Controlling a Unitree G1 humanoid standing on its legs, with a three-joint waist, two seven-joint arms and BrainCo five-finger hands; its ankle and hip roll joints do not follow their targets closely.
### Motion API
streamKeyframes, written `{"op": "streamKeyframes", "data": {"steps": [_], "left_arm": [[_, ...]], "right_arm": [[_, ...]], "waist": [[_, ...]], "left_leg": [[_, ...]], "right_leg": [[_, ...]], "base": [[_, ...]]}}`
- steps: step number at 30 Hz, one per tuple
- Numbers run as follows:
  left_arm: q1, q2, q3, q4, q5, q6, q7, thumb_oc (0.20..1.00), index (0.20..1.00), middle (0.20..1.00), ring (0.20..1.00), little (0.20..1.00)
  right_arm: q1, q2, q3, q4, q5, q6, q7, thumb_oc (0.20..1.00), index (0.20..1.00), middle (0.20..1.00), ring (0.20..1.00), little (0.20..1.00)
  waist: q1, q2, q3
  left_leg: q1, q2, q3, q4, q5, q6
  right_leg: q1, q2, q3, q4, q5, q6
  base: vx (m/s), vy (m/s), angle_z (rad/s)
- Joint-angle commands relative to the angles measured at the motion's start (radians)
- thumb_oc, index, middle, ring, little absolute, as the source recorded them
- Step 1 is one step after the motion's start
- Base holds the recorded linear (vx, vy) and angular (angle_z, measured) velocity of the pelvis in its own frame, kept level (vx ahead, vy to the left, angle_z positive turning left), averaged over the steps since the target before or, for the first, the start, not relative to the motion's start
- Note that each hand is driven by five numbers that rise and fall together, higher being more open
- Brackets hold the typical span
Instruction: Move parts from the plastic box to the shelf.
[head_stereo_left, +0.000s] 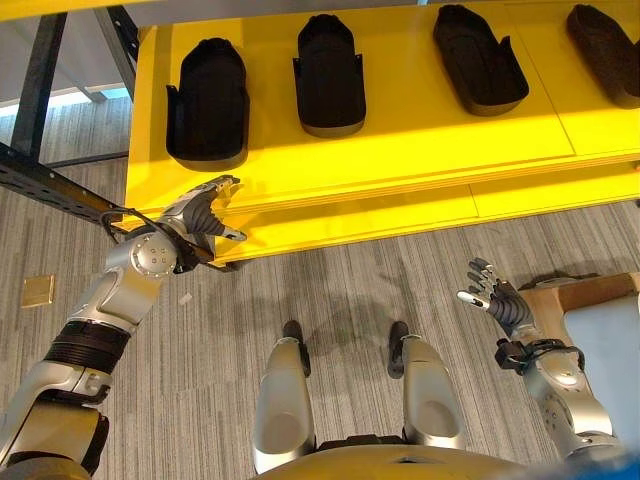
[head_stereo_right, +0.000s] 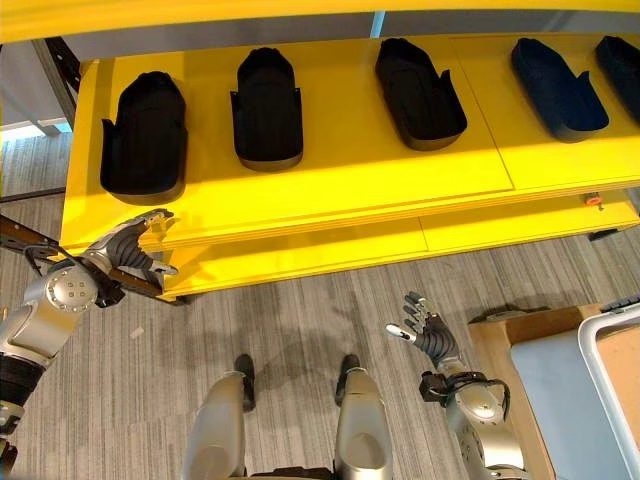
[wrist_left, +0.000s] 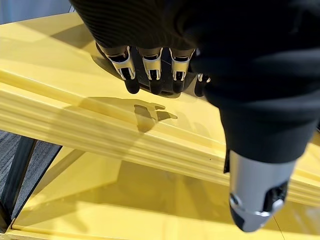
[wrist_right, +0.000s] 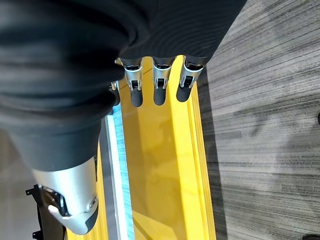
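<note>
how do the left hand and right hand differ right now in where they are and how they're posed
The left hand is raised at the front edge of the yellow shelf, just below the leftmost black part; the right hand hangs lower, over the grey floor and apart from the shelf. The left hand points toward the shelf; the right hand's fingers spread upward in open air. Both are open and hold nothing.

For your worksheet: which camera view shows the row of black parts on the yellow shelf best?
The right eye view: five parts lie on the shelf. The left eye view shows four. The left wrist view has one behind the left hand's fingers.
</note>
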Motion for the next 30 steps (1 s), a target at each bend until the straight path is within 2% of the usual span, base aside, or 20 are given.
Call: {"op": "streamKeyframes", "data": {"steps": [1,30], "left_arm": [[-0.05,0.017,0.002,0.046,-0.006,-0.023,0.021,1.0,1.0,1.0,1.0,1.0],[-0.124,0.054,-0.036,0.167,-0.027,-0.004,0.003,1.0,1.0,1.0,1.0,1.0]], "right_arm": [[0.051,-0.038,0.005,-0.022,0.028,-0.047,0.012,1.0,1.0,1.0,1.0,1.0],[0.064,-0.044,0.01,-0.025,0.036,-0.042,0.031,1.0,1.0,1.0,1.0,1.0]], "waist": [[-0.004,-0.009,-0.074],[-0.012,-0.009,-0.075]], "left_leg": [[-0.02,0.022,-0.009,-0.025,0.041,-0.01],[-0.027,0.023,-0.002,-0.01,0.035,-0.008]], "right_leg": [[0.006,-0.006,0.011,-0.074,0.096,0.025],[-0.006,-0.008,0.023,-0.058,0.092,0.027]], "base": [[0.0,0.0,0.0],[0.0,0.0,0.0]]}}
